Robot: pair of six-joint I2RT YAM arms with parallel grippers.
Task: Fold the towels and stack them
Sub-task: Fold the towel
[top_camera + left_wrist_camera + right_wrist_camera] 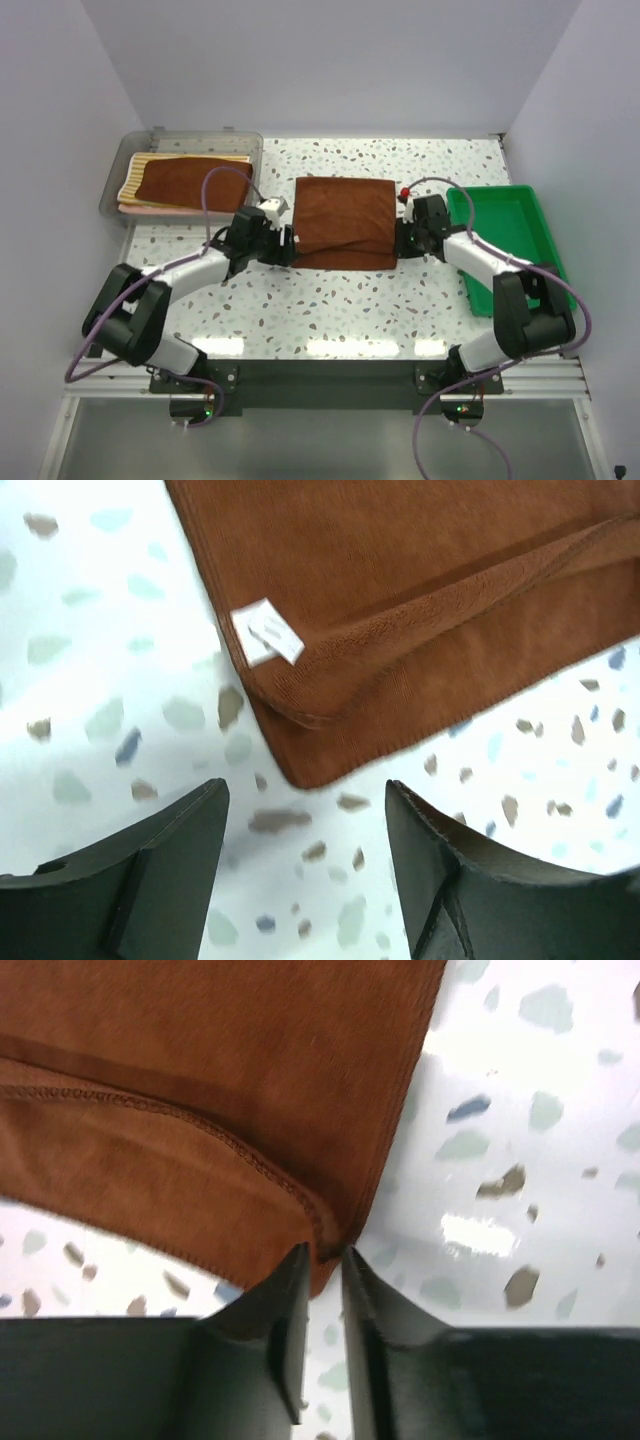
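The left pincer (305, 802) is spread wide, clear of the folded rust-brown towel (345, 222) laid on the table (330, 310), seemingly for stacking, while the right pincer (322, 1256) is barely parted at its corner, any grip being impossible to tell.

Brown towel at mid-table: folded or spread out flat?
Folded. On the rust-brown towel, the right wrist view shows a hemmed edge of an upper layer lying across a lower layer; the left wrist view agrees.
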